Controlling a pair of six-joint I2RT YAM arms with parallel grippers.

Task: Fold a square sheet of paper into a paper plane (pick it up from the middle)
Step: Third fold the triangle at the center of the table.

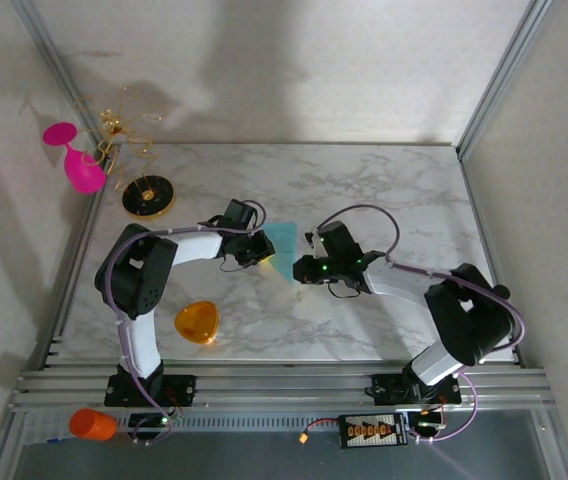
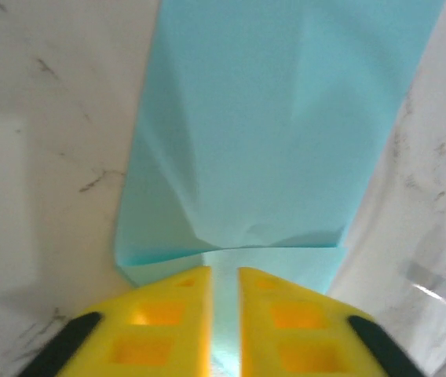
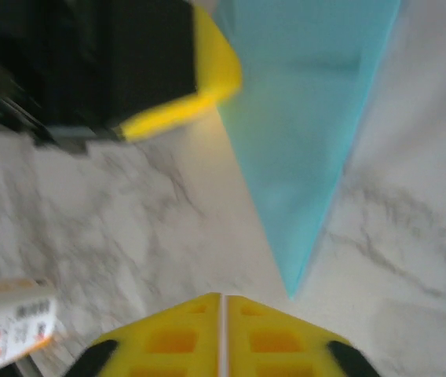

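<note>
Your paper plane [image 1: 284,243] lies flat at the centre of the top view, on the marble table [image 1: 394,190]. At the bottom of its wrist view, your left gripper [image 2: 223,314] has its fingers slightly apart at the paper's near edge. Your right gripper [image 3: 223,338] is slightly open and empty, just below the pointed tip.

No writing can be read; the print on the white packet [image 3: 7,326] is too blurred.
</note>
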